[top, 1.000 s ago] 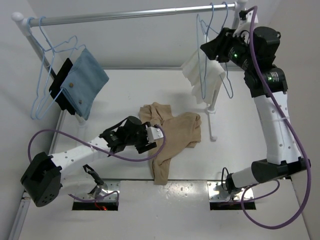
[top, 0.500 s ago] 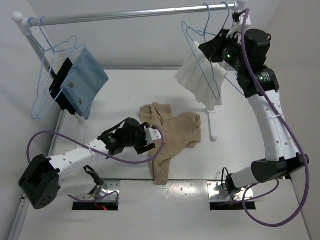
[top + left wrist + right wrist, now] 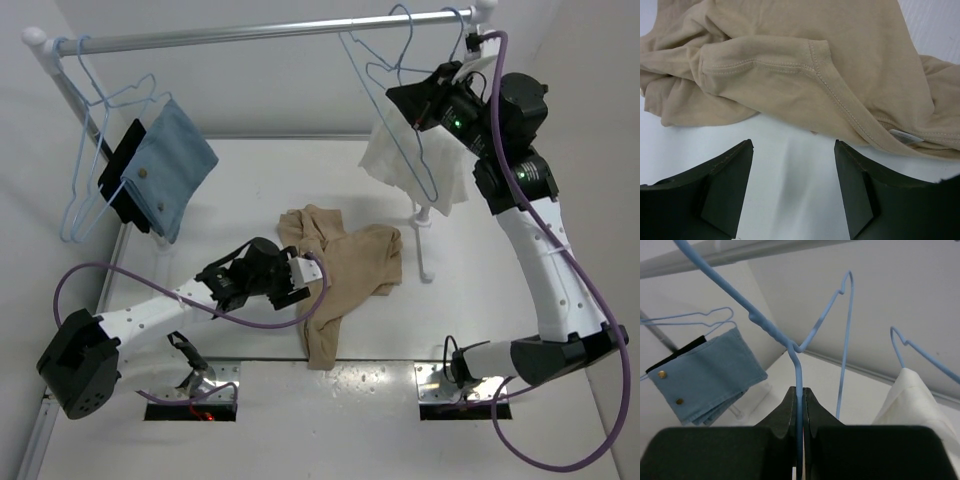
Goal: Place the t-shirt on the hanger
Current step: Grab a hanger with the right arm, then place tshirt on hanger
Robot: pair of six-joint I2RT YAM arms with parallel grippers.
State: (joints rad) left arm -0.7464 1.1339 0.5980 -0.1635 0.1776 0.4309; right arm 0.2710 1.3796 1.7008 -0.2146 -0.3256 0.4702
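T-shirt [image 3: 790, 60] seam stitching shows only in left wrist view; left gripper [image 3: 792, 146] wide, clear of cloth; right gripper [image 3: 799, 392] pinches hanger [image 3: 771, 332] wire.

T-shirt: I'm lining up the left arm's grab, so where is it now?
In the top view the t-shirt lies crumpled mid-table, right of the left gripper. The left wrist view shows its open jaws just short of the shirt's near edge.
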